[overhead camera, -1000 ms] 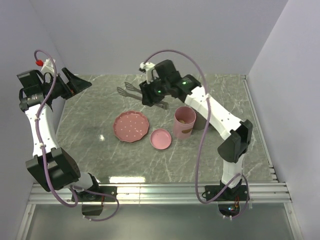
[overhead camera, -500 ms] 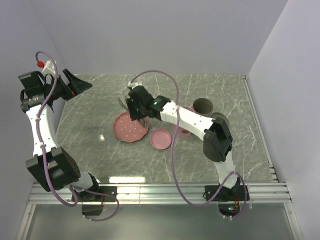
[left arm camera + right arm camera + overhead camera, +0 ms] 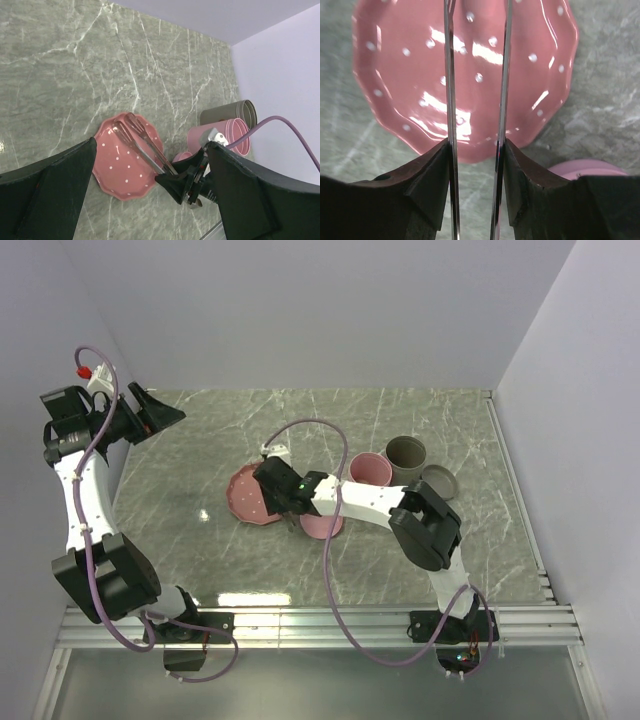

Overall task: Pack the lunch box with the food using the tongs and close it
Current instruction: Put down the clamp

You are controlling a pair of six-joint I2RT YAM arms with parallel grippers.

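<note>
The right gripper (image 3: 476, 145) pinches the silver tongs (image 3: 451, 90). Up close, the two tong arms stand apart over the pink dotted plate (image 3: 400, 75). Only the left wrist view shows the tong tips above the plate, near the pink lunch box (image 3: 220, 136). The left gripper (image 3: 152, 410) is spread wide, well away.

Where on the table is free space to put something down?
Free: the table behind the plate, and in front of the plate and pink lid. Crowded: the middle, where the right gripper holds the tongs over the plate, beside the pink cup, grey cup and grey lid.
</note>
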